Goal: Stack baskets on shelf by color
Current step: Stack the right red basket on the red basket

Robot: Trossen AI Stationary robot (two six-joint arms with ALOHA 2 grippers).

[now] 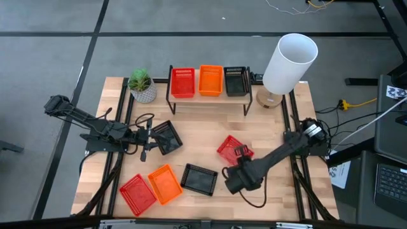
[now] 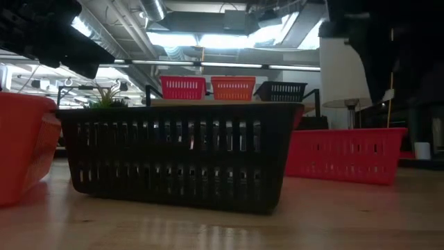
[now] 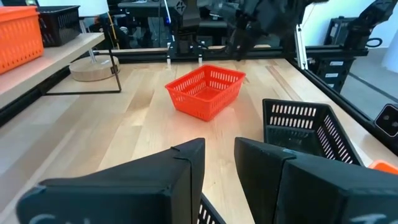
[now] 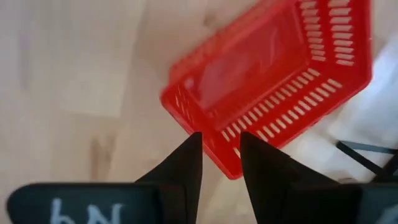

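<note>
The light wooden worktop point(image 1: 267, 137) carries a low shelf with a pale plank top on thin black metal legs point(image 1: 208, 97) along its far edge, and on that plank three small plastic mesh baskets sit side by side: a red one point(image 1: 182, 82), an orange one point(image 1: 210, 80) and a black one point(image 1: 234, 80); beside the shelf stand a small potted green plant point(image 1: 141, 84) on one side and a lamp with a white cylindrical shade on a round wooden base point(image 1: 287, 63) on the other; the left end effector point(image 1: 149, 135) lies low over the left-middle of the worktop, its two dark fingers point(image 3: 186, 163) a narrow gap apart in the air above a tilted black mesh basket point(image 1: 166, 136); the right end effector point(image 1: 242, 152) reaches in from the right side toward the near edge of a red mesh basket point(image 1: 229, 147) in the middle of the worktop, and in the right wrist view its fingers point(image 4: 183, 163) stand slightly apart above that basket's rim, not clamped on it; toward the front of the worktop lie three more mesh baskets in a loose row, a red one point(image 1: 137, 193) touching an orange one point(image 1: 165, 183), and a black one point(image 1: 199, 179) just beside them, which fills the middle of the low view.
</note>
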